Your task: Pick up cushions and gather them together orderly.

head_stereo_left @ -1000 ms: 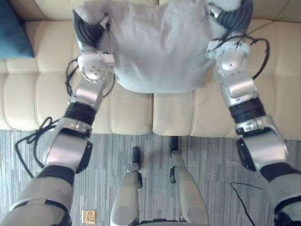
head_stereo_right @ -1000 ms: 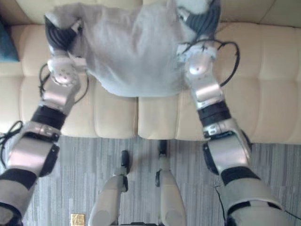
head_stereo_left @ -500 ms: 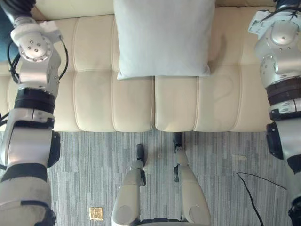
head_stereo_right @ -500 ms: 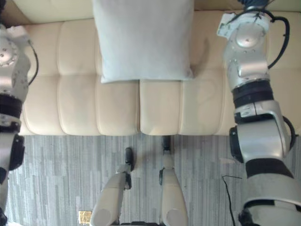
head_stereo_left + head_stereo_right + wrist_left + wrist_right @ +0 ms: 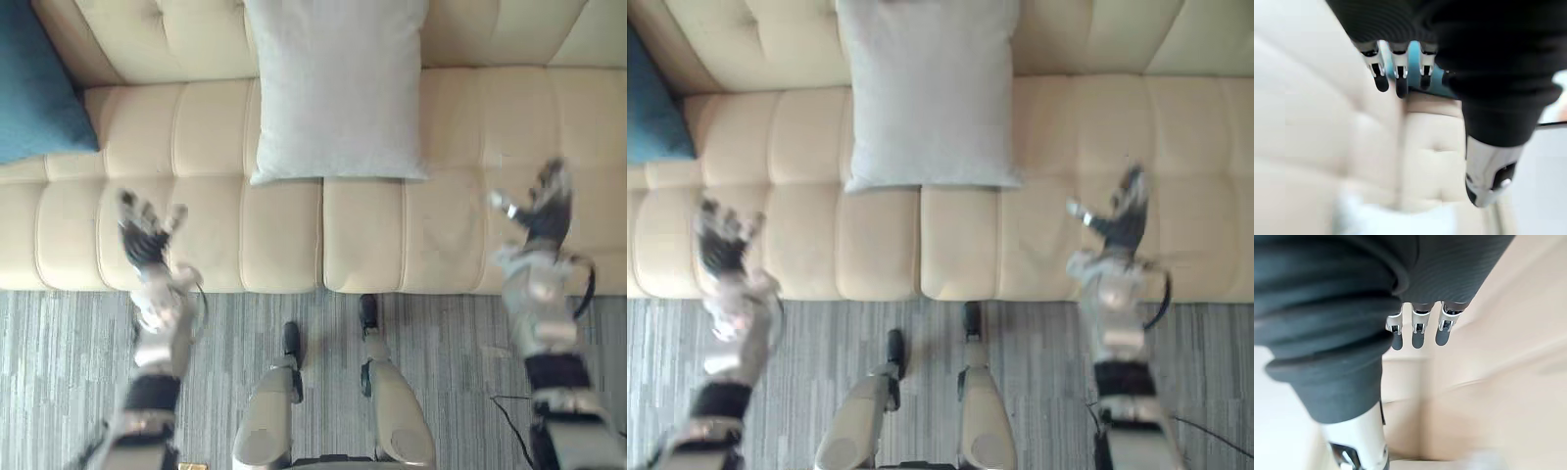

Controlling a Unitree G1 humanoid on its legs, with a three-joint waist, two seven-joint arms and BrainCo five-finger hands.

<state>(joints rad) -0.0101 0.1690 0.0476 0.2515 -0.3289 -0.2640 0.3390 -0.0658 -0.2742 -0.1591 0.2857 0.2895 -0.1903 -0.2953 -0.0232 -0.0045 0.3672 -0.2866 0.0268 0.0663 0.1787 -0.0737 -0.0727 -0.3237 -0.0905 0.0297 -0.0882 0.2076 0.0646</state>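
Note:
A pale grey cushion (image 5: 338, 88) leans upright against the backrest in the middle of the cream sofa (image 5: 206, 147), free of both hands. A teal cushion (image 5: 39, 83) rests at the sofa's far left end. My left hand (image 5: 145, 235) hovers over the front of the left seat with fingers spread, holding nothing. My right hand (image 5: 537, 208) hangs above the right seat, open and empty too. In the left wrist view my straight fingers (image 5: 1397, 73) point toward the teal cushion (image 5: 1425, 85). The right wrist view has straight fingers (image 5: 1420, 330) over cream upholstery.
The sofa's seat front edge runs across the view, with grey striped carpet (image 5: 225, 333) below it. Bare seat panels lie on both sides of the grey cushion.
Both arms have dropped and pulled back from the raised position beside the cushion to low over the seat front. The grey cushion, let go a second ago, stays against the backrest.

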